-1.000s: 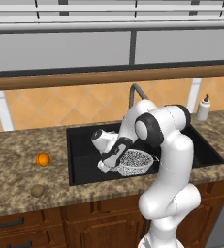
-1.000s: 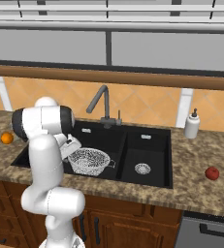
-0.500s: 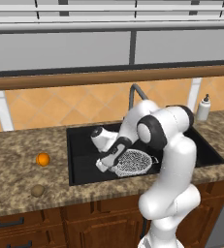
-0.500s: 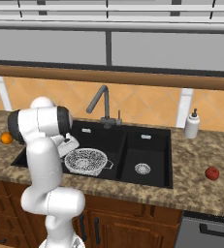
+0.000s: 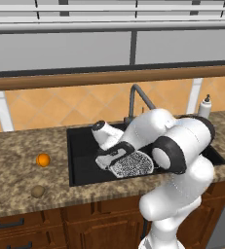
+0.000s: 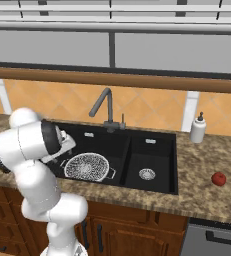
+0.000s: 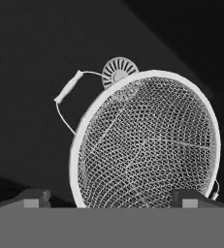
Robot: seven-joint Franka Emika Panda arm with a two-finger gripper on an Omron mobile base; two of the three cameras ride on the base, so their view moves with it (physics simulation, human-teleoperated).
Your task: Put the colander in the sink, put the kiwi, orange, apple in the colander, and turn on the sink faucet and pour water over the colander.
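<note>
The colander (image 7: 147, 140), a round wire-mesh bowl with thin side handles, lies in the left basin of the black sink (image 5: 82, 146), partly over the round steel drain (image 7: 119, 71). My gripper (image 5: 113, 159) hangs just above the colander's near rim, open, its fingertips (image 7: 33, 197) spread wide on either side of that rim. The colander (image 6: 86, 166) sits below the dark gooseneck sink faucet (image 6: 104, 107), from which no water runs. The orange (image 5: 43, 160) and the brown kiwi (image 5: 37, 191) lie on the counter left of the sink. The red apple (image 6: 218, 178) rests on the counter to the right.
A white soap bottle (image 6: 198, 128) stands behind the sink's right corner. The right basin (image 6: 146, 174) holds nothing but its drain. My own white arm bends over the sink's front edge and hides part of the left basin.
The jaws have spread apart and let go of the colander, which now rests flatter in the left basin. The fruit has not moved.
</note>
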